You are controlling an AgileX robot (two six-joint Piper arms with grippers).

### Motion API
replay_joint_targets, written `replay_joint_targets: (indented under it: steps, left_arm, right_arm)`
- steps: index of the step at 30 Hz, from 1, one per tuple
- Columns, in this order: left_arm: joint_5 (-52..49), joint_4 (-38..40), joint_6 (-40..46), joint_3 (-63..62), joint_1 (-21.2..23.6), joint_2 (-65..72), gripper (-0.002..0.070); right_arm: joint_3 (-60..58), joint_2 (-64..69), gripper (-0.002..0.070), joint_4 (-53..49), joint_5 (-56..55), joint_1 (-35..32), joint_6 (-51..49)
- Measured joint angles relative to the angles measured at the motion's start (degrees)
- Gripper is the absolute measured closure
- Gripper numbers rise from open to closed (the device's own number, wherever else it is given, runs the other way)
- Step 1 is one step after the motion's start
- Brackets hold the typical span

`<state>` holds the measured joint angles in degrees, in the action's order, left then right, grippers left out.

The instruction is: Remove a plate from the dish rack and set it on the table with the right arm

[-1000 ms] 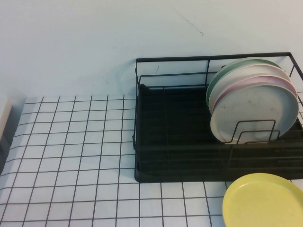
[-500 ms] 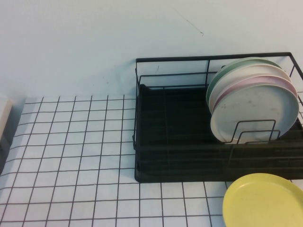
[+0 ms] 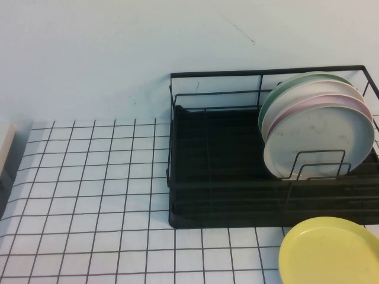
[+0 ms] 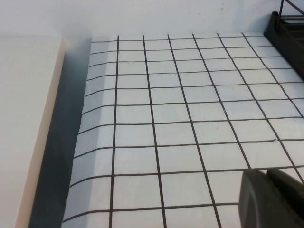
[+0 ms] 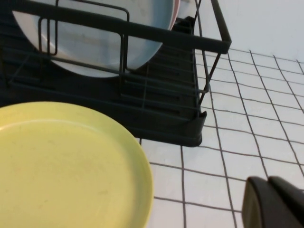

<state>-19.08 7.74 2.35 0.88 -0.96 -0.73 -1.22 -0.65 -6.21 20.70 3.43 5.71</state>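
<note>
The yellow plate [image 3: 330,251] lies flat on the table [image 3: 89,177] in front of the dish rack's right end; it also shows in the right wrist view [image 5: 66,166]. The black wire dish rack [image 3: 213,171] stands at the back right and holds several plates upright at its right end, the pale blue plate [image 3: 323,142] foremost. My right gripper [image 5: 268,179] is shut and empty, above the table beside the yellow plate and apart from it. My left gripper [image 4: 267,172] is shut and empty over bare table far to the left. Neither gripper shows in the high view.
Green, off-white and pink plates [image 3: 308,94] stand behind the blue one. The rack's left half [image 3: 207,142] holds nothing. A pale block [image 4: 23,123] lies past the table's left edge. A plain wall [image 3: 118,53] rises behind the table.
</note>
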Motion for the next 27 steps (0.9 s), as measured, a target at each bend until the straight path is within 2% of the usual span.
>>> replay_joint_targets:
  steps: [27]
  left_arm:
    - [0.00, 0.00, 0.13, 0.00, 0.00, 0.00, 0.0678]
  right_arm:
    - [0.00, 0.00, 0.0678, 4.35, -0.34, -0.13, 3.55]
